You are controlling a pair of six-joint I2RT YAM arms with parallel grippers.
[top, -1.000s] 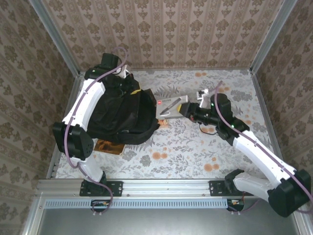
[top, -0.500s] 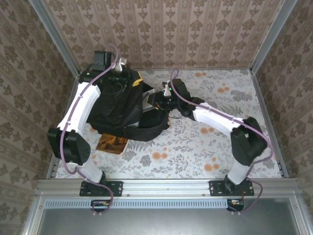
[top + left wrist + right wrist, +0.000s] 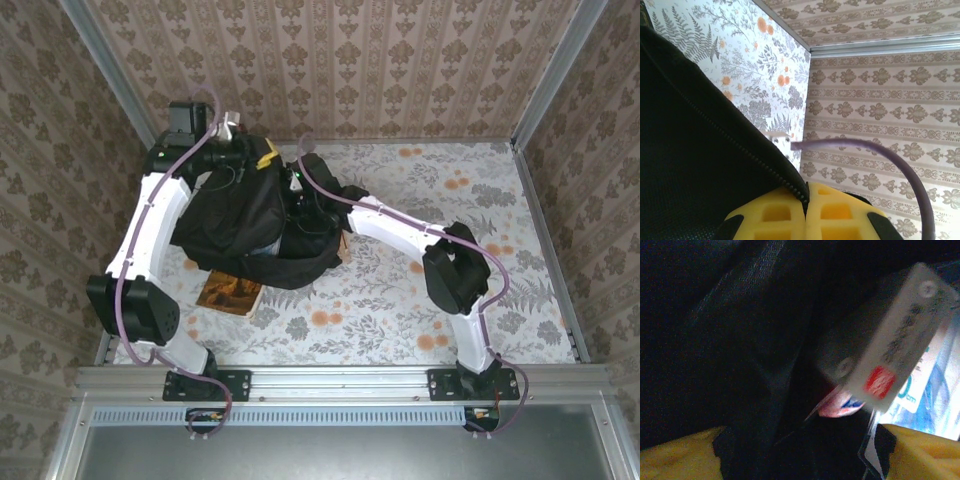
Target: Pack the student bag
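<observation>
**While the left gripper (image 3: 258, 153) is pinching the student bag (image 3: 245, 225), the right gripper (image 3: 800, 435) is standing open inside it**

As the top view shows it, the left gripper is clamping the far top edge of the student bag. The rest of the bag is slumping on the floral table (image 3: 400, 300) just on the near side of those fingers, with its rim raised up to them. The right arm (image 3: 390, 222) is reaching across from the right. Its wrist is dipping into the bag's open mouth, just to the right of the left fingers, and its fingertips are getting lost in the black fabric. A brown book (image 3: 228, 293) is lying partly under the bag's near-left corner, well apart from both sets of fingers.

In the left wrist view, the two yellow pads (image 3: 772, 215) are pressing together, with the bag's zip edge caught in the seam between them. Black fabric is spreading away to the left of the pads. The table's flower pattern is showing beyond them, and a purple cable (image 3: 890, 160) is arching over on their right, in front of the patterned wall (image 3: 880, 100).

In the right wrist view, the yellow fingers (image 3: 680, 452) are sitting far apart, with nothing pressed between them. Dark bag lining is folding ahead of them. A flat clear pack (image 3: 890, 355) with a red label is lying tilted ahead of the right-hand finger. Its lower corner is coming close to that finger, though whether it is touching cannot be told.
</observation>
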